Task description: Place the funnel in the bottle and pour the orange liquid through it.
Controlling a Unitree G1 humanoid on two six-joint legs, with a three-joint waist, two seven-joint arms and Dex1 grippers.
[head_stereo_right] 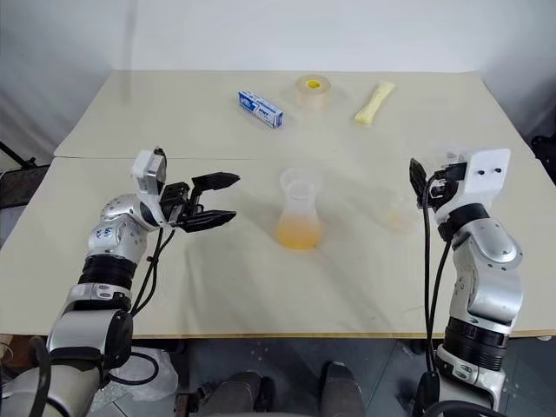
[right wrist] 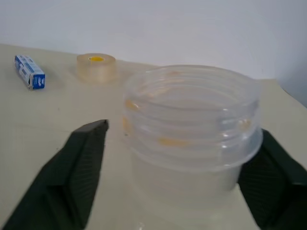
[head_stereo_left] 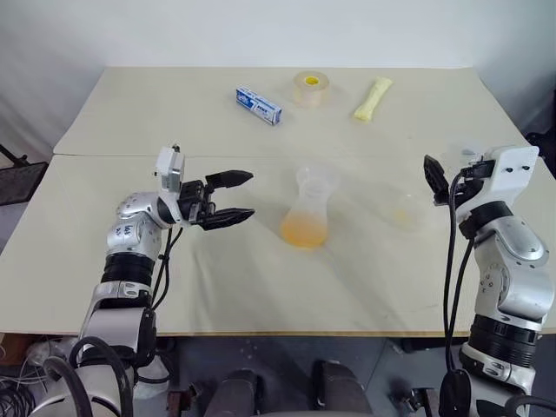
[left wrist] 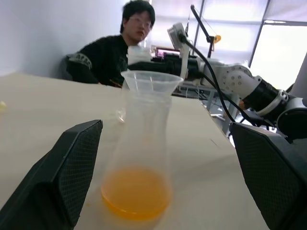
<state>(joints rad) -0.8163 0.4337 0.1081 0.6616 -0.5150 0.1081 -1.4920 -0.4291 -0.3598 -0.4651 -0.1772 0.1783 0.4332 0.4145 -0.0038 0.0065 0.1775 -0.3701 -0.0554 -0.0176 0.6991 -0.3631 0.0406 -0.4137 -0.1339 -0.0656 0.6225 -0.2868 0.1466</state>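
Note:
The bottle (head_stereo_left: pixel 306 208) stands upright mid-table with the clear funnel (head_stereo_left: pixel 314 179) seated in its neck. Orange liquid (head_stereo_left: pixel 304 231) pools in its base. My left gripper (head_stereo_left: pixel 250 195) is open, level with the bottle and just to its left, touching nothing; in the left wrist view the bottle (left wrist: pixel 141 143) stands ahead between the fingers. My right gripper (head_stereo_left: pixel 445 172) is open at the table's right side. A wide clear container (right wrist: pixel 192 139) with orange streaks on its wall sits between its fingers, with a gap beside one finger (right wrist: pixel 84 163).
At the back of the table lie a blue-and-white box (head_stereo_left: pixel 259 105), a tape roll (head_stereo_left: pixel 311 89) and a pale yellow packet (head_stereo_left: pixel 373 98). A faint yellowish round patch (head_stereo_left: pixel 404 211) marks the table right of the bottle. A person (left wrist: pixel 120 48) sits beyond the table.

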